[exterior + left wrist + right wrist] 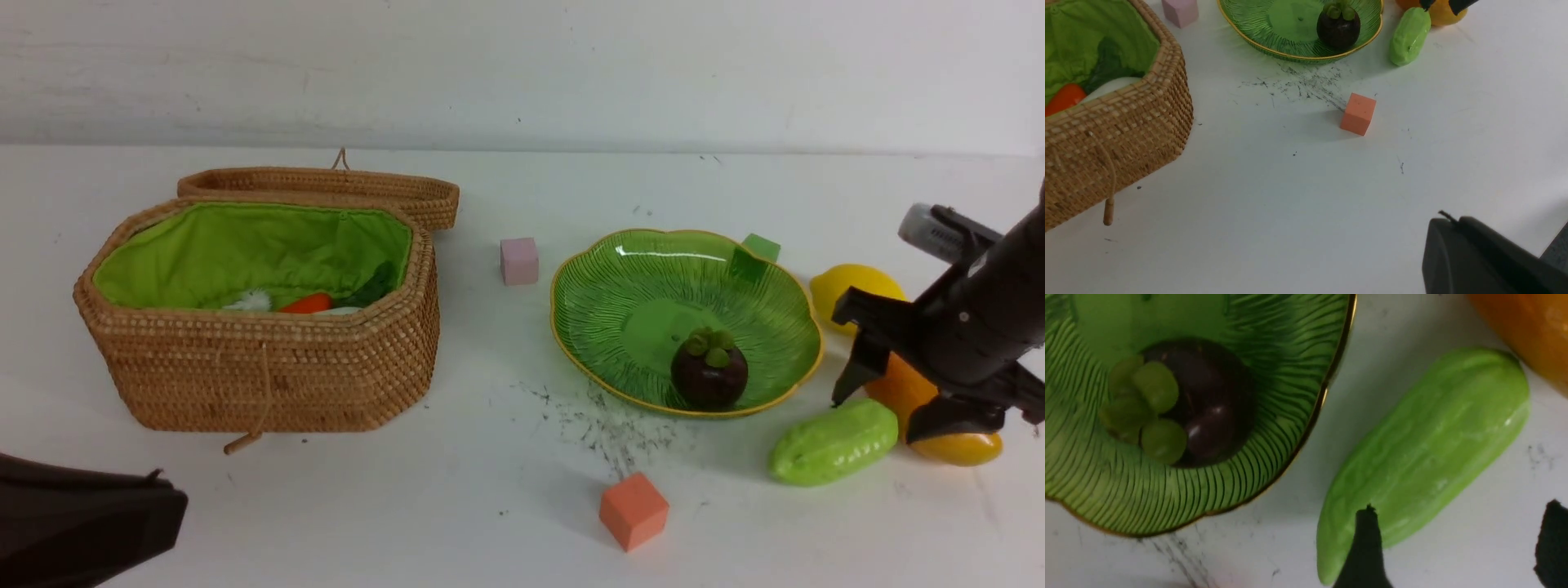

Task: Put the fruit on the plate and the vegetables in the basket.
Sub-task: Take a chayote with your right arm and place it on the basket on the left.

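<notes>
Light-green and ridged, the gourd [833, 441] lies on the worktop [408, 506] just off the plate's [620, 278] near right rim, with the mango [955, 445] close behind it. The right hand [898, 400] hangs low over the pair, jaws spread wide and gripping nothing. Which of the two it is meant for cannot be told. Either way, a good pick probably needs the jaws centred across the chosen piece's short width before they close, clear of its neighbour, since both are smooth and could roll.

The mangosteen [709, 376] sits on the plate and the lemon [857, 290] waits on the worktop beyond the plate's right rim. The carrot [308, 304] is already in the basket [269, 376].

From the front, the jaws seem to straddle the mango. The right wrist view instead shows one fingertip [1365, 547] over the gourd's end, with the mango only in a corner. The left wrist view shows the white radish [1110, 86] beside the carrot more clearly than the front does. Only the front view shows the lemon; the left hand [155, 490] is closed and parked well apart, near the basket.
</notes>
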Controlling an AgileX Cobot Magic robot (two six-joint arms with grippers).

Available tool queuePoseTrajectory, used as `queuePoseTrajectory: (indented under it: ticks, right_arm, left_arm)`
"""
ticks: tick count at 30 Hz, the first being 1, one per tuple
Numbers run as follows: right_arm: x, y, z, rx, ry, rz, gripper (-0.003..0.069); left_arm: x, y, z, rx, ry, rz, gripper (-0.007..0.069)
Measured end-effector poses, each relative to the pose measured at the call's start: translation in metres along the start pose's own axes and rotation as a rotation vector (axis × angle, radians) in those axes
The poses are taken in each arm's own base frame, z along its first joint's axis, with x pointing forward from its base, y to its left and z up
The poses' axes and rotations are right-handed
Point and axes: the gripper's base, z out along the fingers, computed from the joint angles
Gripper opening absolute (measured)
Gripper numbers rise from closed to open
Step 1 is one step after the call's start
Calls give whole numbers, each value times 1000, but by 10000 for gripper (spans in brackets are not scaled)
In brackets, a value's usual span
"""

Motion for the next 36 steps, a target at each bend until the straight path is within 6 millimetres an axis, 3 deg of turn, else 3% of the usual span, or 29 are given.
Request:
queuePoseTrajectory:
  ticks: [19, 25, 31, 36]
  right_arm:
    - [-8, -14, 68, 93, 80, 115, 537]
    - [-1, -10, 69, 116, 120, 32, 451]
    - [2, -8, 70, 133, 139, -16, 452]
    - [15, -5, 45, 159, 197, -84, 452]
  left_arm:
    - [1, -1, 0, 7, 12, 37, -13]
    - [1, -2, 0, 21, 14, 26, -13]
    - [1, -2, 0, 21, 14, 30, -13]
    - [1, -2, 0, 21, 14, 34, -13]
